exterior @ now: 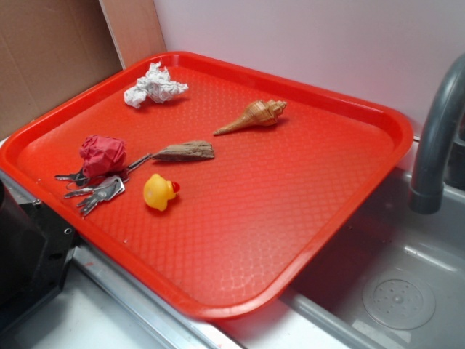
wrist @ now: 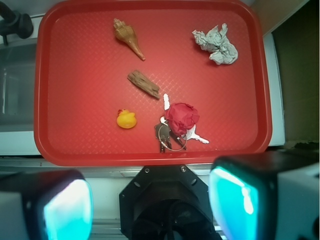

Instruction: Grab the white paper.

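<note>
Tool (wrist: 150, 207) spread wide, seen only by wrist view, white paper (wrist: 216, 44) far across red tray (wrist: 75, 80)

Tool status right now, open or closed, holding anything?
Tool: open, holding nothing; the white paper lies untouched on the red tray.

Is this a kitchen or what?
Probably a kitchen-style test setup: a metal sink with a grey tap, and a red tray laid across it holding small odds and ends.
</note>
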Controlling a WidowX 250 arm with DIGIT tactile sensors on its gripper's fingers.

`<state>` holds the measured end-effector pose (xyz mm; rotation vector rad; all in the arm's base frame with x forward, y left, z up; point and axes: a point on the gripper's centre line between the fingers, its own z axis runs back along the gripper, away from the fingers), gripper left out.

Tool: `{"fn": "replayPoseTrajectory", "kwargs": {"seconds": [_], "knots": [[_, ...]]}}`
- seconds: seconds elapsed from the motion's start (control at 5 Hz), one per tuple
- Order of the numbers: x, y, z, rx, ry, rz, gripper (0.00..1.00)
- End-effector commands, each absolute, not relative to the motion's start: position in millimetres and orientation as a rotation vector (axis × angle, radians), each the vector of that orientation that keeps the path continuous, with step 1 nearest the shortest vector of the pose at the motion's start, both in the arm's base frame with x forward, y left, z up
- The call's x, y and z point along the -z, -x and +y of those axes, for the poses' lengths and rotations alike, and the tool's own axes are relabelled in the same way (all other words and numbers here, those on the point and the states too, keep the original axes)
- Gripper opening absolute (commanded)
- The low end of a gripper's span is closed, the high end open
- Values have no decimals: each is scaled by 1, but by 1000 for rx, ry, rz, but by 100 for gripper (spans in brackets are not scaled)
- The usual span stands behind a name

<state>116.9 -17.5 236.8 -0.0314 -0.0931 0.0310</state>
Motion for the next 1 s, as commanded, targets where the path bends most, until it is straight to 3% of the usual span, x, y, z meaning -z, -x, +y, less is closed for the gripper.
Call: {"fn": "replayPoseTrajectory", "kwargs": {"seconds": [0.0, 0.2, 0.4, 0.6, 0.8], "knots": [[-237, -117, -17, -31, 31, -93, 100], [-217, -140, 1, -23, 14, -104, 100], [-170, -192, 43, 65, -49, -118, 100], [-139, -229, 66, 149, -49, -115, 100], [-125, -249, 86, 137, -131, -107, 100]]}}
